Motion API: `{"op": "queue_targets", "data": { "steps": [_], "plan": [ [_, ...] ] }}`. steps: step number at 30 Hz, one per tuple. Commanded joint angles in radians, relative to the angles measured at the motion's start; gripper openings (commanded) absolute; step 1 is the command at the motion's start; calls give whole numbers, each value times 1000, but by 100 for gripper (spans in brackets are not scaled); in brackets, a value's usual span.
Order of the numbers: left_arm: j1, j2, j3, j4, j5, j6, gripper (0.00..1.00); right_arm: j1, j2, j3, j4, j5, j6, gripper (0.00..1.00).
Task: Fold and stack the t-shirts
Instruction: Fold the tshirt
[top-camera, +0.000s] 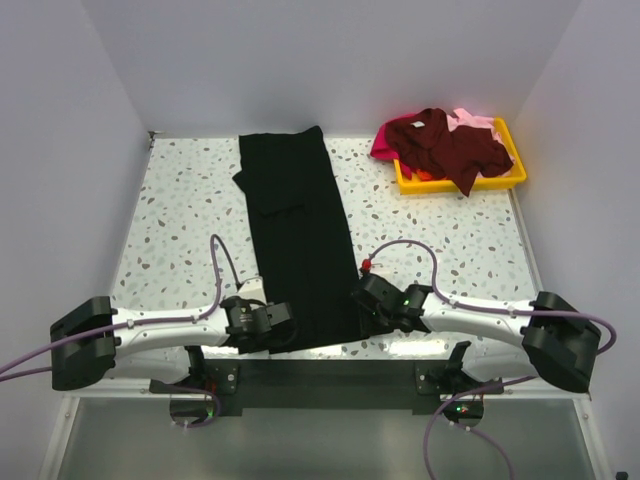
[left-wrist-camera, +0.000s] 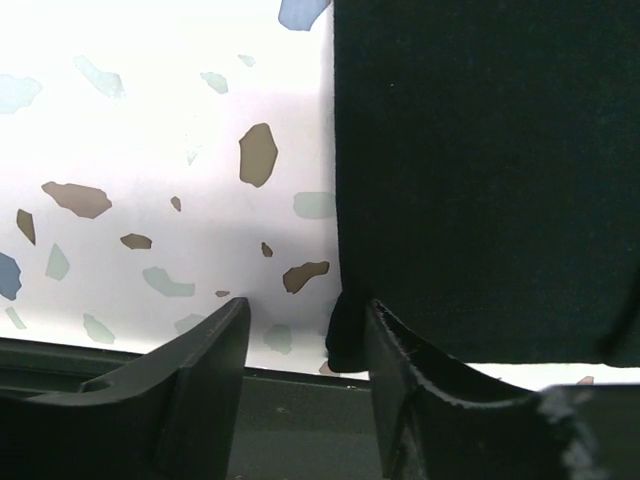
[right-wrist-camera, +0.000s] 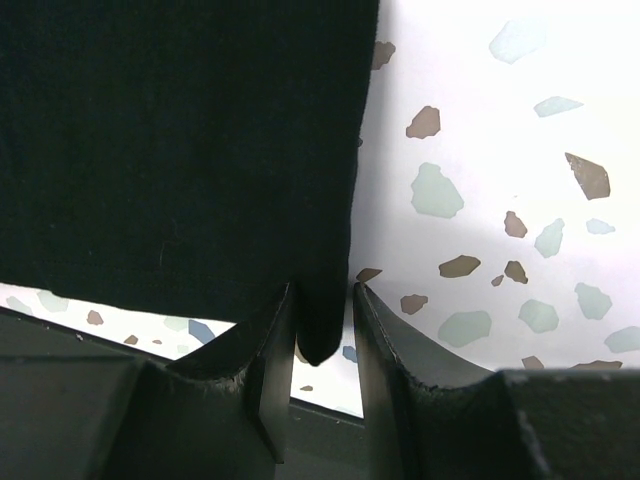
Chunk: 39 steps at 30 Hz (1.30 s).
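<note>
Speckled table, far right: yellow tray holds maroon, magenta and pink t-shirts.

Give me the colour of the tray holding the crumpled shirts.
The tray is yellow, best seen in the top external view.

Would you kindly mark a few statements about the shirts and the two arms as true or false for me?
1. The black t-shirt lies as a long strip on the table. True.
2. The maroon t-shirt is spread flat on the table. False: it is heaped in the yellow tray at the far right, partly hanging over the rim.
3. The right tool pinches a near corner of the black t-shirt. True.
4. The left tool is clamped shut on the cloth. False: its jaws stand apart, with the shirt's other near corner between them.
</note>
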Motion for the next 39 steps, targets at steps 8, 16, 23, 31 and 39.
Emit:
{"op": "queue_targets", "data": {
  "steps": [8,16,23,31,39],
  "plan": [
    [-21,-9,-71,115,43,-18,36,4,-3,-50,-31,8,26,33],
    [-32,20,-83,159,82,-3,30,4,-5,-41,-8,-2,13,29],
    [-47,19,-105,199,119,-8,22,3,0,-41,-1,-18,12,18],
    [-55,11,-107,161,125,-20,0,4,-5,-21,-19,-29,3,0],
    [-56,-82,-44,52,74,-34,0,4,-71,64,-99,-25,-7,0]
  ]
}}
